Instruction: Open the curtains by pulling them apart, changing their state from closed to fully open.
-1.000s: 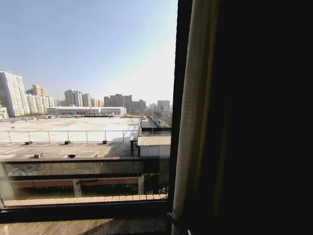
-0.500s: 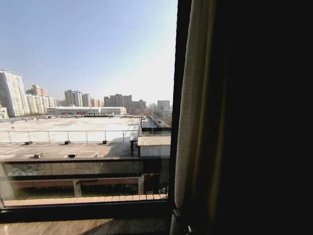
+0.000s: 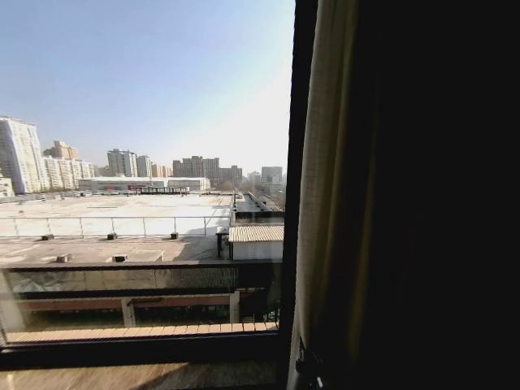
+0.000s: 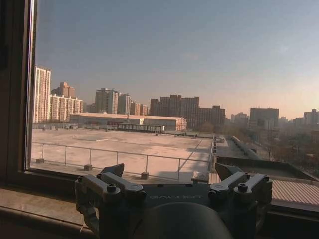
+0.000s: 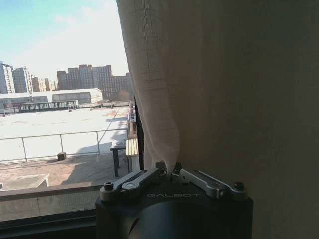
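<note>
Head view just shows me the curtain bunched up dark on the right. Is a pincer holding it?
Observer: Yes. The right pincer is shut on the curtain, pinching its edge between the fingers.
Operator: What's the other pincer doing?
Observer: The left pincer is open with nothing in it, pointing at the window.
</note>
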You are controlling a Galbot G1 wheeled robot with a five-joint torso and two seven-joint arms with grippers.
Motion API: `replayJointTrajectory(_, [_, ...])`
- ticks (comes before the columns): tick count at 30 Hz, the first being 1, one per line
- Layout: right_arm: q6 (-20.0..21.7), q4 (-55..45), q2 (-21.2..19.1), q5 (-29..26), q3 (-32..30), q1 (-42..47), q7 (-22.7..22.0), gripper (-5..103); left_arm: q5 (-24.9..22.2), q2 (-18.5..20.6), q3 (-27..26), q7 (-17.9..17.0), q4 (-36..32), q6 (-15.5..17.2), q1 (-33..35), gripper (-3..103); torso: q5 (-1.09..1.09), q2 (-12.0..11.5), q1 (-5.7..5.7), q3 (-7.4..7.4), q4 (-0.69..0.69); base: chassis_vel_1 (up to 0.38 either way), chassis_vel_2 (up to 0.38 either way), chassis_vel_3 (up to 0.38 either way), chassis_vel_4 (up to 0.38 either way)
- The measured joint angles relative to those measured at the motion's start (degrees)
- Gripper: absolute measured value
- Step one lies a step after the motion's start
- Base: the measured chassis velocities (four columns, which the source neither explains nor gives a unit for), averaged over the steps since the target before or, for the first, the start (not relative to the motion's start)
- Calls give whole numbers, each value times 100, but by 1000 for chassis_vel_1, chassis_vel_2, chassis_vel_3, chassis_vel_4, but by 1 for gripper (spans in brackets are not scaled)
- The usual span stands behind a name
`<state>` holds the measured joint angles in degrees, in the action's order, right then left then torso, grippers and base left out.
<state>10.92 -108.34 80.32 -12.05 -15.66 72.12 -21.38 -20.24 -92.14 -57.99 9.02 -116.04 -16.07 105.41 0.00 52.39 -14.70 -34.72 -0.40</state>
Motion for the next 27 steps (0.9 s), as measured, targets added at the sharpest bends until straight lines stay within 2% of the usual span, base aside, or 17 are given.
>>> replayJointTrajectory(11, [-56,-182,-321,-601,-371,-83,51,0,-12,0,68,27,108,-6,-61,100,0,0,0,0,0,0,0,0,0])
replayJointTrajectory(16, [-58,-177,-402,-709,-466,-141,34,0,-34,0,56,27,112,-8,-71,100,0,0,0,0,0,0,0,0,0])
replayJointTrajectory(27, [-317,714,-699,-850,-925,-751,-70,0,-161,0,-2,27,159,-26,-61,100,0,0,0,0,0,0,0,0,0])
